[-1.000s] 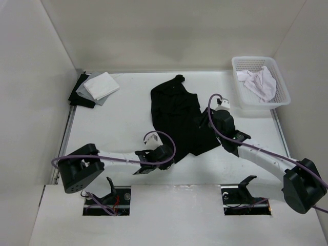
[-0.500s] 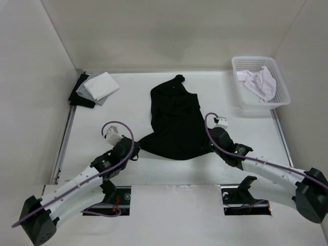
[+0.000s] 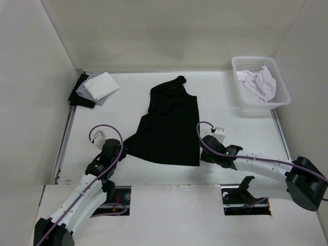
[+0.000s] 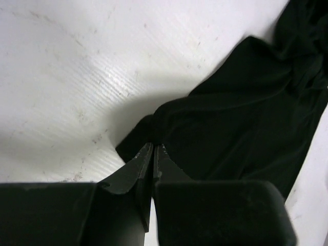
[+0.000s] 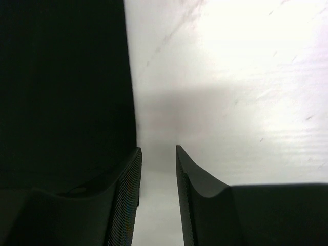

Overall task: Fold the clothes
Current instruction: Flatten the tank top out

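left gripper [image 4: 153,146]: clenched on black garment [image 3: 169,128] corner, its 8 o'clock | right gripper [image 5: 158,148]: parted, empty, beside hem at 4 o'clock | fabric: likely light, limp; pinch hem corners

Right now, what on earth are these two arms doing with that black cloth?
Two robot arms are working on a plain black short-sleeved fabric garment that lies on the white table. It is mostly spread out, and rumpled at the far end. The left pincer is shut on the garment's near left corner. The right pincer is open beside its near right corner and holds nothing.
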You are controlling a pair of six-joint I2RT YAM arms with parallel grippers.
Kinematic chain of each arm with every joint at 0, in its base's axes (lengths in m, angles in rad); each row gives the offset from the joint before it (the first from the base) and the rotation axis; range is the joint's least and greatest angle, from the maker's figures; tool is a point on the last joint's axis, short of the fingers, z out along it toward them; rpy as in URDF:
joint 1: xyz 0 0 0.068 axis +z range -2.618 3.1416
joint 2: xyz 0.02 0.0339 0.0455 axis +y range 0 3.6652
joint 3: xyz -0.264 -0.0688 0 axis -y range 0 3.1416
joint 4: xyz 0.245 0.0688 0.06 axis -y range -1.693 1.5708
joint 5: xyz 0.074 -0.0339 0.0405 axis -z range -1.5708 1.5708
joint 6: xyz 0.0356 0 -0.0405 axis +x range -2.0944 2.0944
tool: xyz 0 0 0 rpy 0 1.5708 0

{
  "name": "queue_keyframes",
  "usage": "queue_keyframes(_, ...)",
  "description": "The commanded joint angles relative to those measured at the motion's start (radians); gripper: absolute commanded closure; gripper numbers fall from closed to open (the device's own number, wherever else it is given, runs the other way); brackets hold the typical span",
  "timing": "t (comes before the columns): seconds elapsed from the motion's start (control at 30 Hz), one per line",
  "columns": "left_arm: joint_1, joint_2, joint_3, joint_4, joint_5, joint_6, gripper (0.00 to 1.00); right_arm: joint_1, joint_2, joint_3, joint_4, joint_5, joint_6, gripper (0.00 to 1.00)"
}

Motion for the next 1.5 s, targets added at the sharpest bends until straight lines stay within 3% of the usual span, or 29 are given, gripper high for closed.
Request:
queue_keyframes(0.0,-0.01,-0.009,-0.022,0.071,0.051,0.032,0.98,0.059,0.014,0.026,-0.027,-0.01,0.101,0.63)
queue_keyframes(0.23,-0.012,-0.007,-0.035,0.097,0.061,0.038,0.98,0.133,0.022,-0.004,-0.022,-0.038,0.189,0.61)
queue_keyframes(0.43,-0.012,-0.006,-0.048,0.122,0.077,0.032,0.98,0.137,0.002,-0.027,-0.033,-0.044,0.22,0.7)
queue_keyframes(0.83,-0.014,-0.004,-0.034,0.122,0.077,0.046,0.98,0.16,0.005,-0.06,-0.022,-0.077,0.257,0.77)
queue_keyframes(1.1,-0.021,-0.007,0.01,0.123,0.074,0.052,0.98,0.172,-0.096,-0.052,-0.032,0.002,0.269,0.97)
queue_keyframes(1.27,-0.03,-0.073,0.217,0.07,0.06,0.162,1.0,0.209,-0.306,0.138,-0.159,0.187,0.09,1.0)
queue_keyframes(1.37,-0.046,-0.113,0.45,0.016,0.02,0.225,1.0,0.231,-0.406,0.384,-0.268,0.335,-0.091,1.0)
queue_keyframes(1.47,-0.073,-0.118,0.671,0.043,-0.035,0.267,1.0,0.275,-0.42,0.657,-0.273,0.473,-0.3,1.0)
